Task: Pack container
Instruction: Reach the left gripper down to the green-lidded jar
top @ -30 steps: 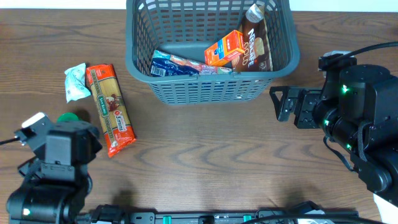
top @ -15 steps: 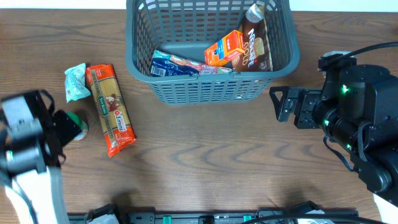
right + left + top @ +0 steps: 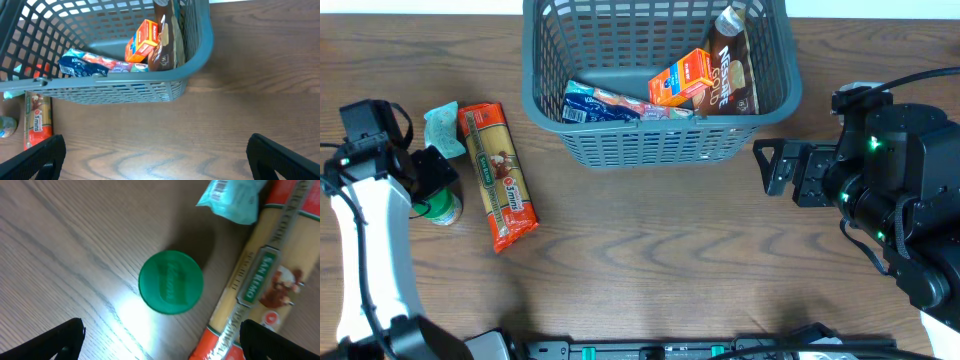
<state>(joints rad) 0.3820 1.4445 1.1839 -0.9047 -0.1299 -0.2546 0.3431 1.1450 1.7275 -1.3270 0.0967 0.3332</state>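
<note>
- Container (image 3: 640,147), a dark grey plastic basket with slatted lattice walls, stands at the far middle of the wooden table (image 3: 650,250), apart from both grippers.
- Left gripper (image 3: 160,330) hangs released at the left of the table. Its fingers are spread wide above a jar with a round green lid (image 3: 171,282). The lid's embossed writing is too blurred to read.
- Just right of the jar lies a long red and clear pasta packet (image 3: 260,280) with a green "SAN REMO" label. A crinkled teal pouch (image 3: 235,200) with a barcode lies beyond the jar, touching the packet's far end.
- Right gripper (image 3: 155,150) is also spread open and empty, right of the basket, facing its near right corner.
- Inside the basket, a blue foil packet (image 3: 605,103) lies flat, an orange carton (image 3: 682,77) sits tilted, and a brown pouch (image 3: 728,65) reading "NESCAFÉ GOLD" leans at the right wall.
</note>
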